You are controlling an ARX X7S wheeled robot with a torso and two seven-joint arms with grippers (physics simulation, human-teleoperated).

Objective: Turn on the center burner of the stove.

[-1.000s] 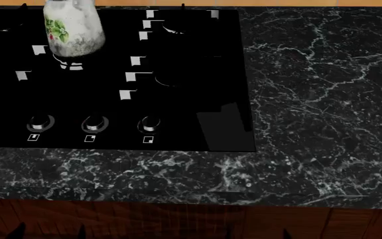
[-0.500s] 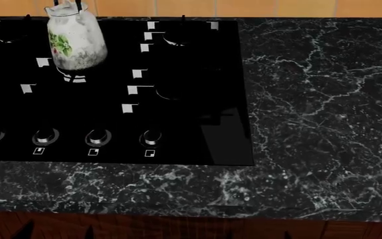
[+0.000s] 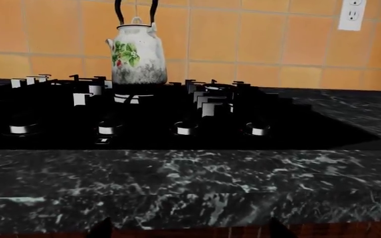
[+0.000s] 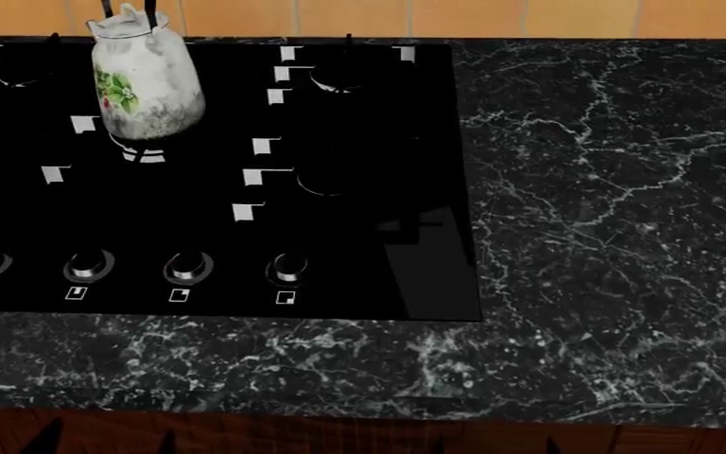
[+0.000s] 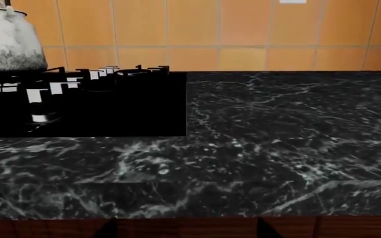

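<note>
— Black marbled bench [image 4: 590, 189], orange tiles behind. Where was the stove [image 4: 376, 255]?
— Set into the bench's left part, a white kettle [image 4: 146, 80] standing on the center burner [image 4: 136, 151], silver knobs [image 4: 188, 268] along its near edge.
— And the claws?
— Only dark tips showed at the frames' edges; couldn't tell how wide.

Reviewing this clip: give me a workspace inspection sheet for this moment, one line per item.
Surface: black marble countertop with white veining, wooden front edge below.
Job's things: stove, glossy black; center burner sits under the kettle; four silver knobs visible in the head view.
Clutter: white floral kettle standing upright on the center burner.
Grippers: only dark fingertips at the frame edges; state cannot be told.
Cables: nothing seen.
Surroundings: orange tiled wall, white outlet.
</note>
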